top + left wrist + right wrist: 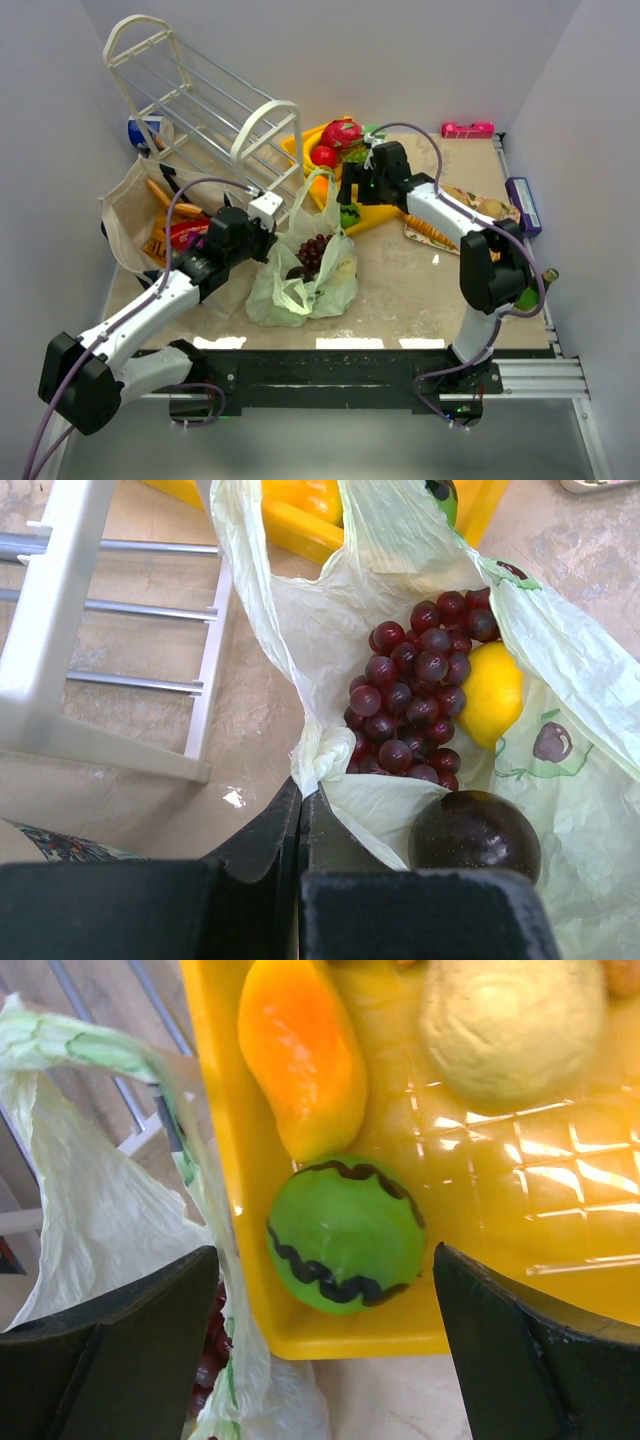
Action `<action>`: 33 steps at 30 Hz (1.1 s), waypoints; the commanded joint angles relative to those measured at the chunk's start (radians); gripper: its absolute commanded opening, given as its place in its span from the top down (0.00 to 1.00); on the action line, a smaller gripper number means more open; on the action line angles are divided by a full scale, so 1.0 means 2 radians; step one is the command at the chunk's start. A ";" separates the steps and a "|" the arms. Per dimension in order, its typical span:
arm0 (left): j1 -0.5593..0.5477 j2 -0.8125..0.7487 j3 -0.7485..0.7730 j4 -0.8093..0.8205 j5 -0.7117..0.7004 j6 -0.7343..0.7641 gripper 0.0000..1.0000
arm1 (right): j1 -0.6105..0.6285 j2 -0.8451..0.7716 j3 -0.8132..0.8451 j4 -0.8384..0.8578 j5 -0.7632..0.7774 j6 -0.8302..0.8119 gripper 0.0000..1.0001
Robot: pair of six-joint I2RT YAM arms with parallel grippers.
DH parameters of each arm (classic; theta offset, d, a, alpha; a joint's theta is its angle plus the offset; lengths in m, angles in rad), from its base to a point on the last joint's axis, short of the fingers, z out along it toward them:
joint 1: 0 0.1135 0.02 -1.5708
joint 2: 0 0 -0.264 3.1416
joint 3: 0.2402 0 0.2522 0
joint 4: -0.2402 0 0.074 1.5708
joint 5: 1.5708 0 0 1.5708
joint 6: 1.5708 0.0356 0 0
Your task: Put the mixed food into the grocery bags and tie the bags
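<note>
The pale-green plastic bag (305,275) lies open mid-table, holding purple grapes (415,685), a yellow lemon (492,693) and a dark plum (474,835). My left gripper (300,798) is shut on the bag's left rim (322,760). My right gripper (325,1290) is open above the yellow tray's near corner, its jaws either side of a green toy melon with black stripes (345,1233). An orange-yellow fruit (303,1050) and a cream round piece (510,1025) lie in the tray behind it. The beige tote (150,215) at left holds snack packets.
A white wire rack (200,100) lies tipped at the back left, beside the bag. The yellow tray (300,150) holds red fruits (340,135). A floral-patterned tray with bread lies at right, a pink object (467,129) at the back, a purple box (523,203) on the right edge.
</note>
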 commanded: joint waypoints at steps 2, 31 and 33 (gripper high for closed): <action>-0.002 -0.001 0.005 0.025 0.002 0.006 1.00 | -0.026 -0.021 -0.011 0.030 -0.022 0.014 0.17; -0.002 0.007 0.008 0.025 0.002 0.007 1.00 | 0.001 0.084 0.045 -0.009 -0.016 -0.006 0.22; -0.002 0.007 0.008 0.024 0.003 0.006 1.00 | 0.001 0.074 0.042 -0.015 -0.014 -0.011 0.39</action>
